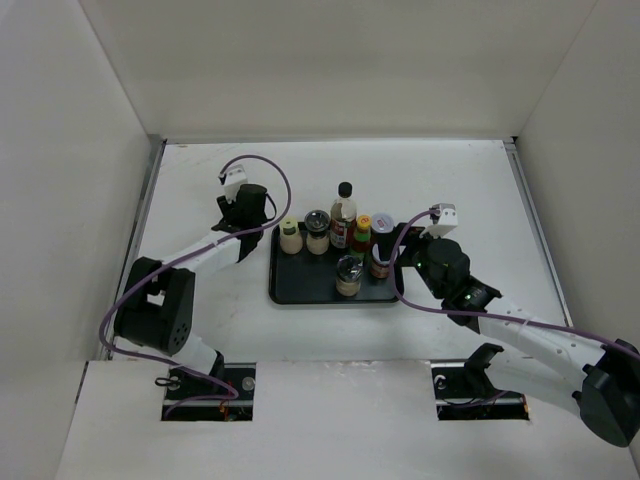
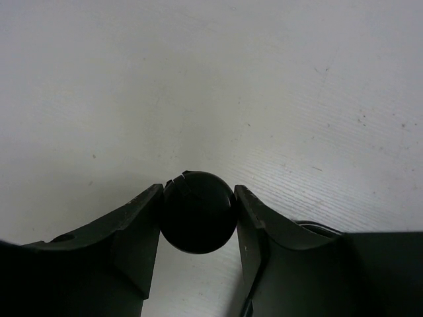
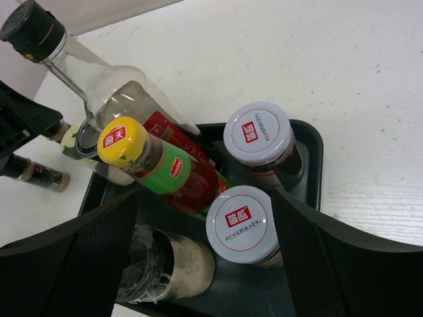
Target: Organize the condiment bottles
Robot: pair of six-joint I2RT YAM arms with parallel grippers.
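Left hand point(image 2: 198, 195) clenched on black-capped bottle point(image 2: 198, 218), just off the tray's point(image 1: 300, 282) left edge; judged inbound to join the group. Right hand point(image 3: 205, 205) released, fingers straddling silver-lidded jar point(image 3: 239, 223) at the tray's right end, likely to reposition it.

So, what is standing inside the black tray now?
On the tray: tall clear bottle, red sauce bottle, two white-lidded jars, yellow-lidded jar, dark-lidded jar, grey-lidded jar. The tray floor between them is bare. From above, the right gripper partly hides one white-lidded jar.
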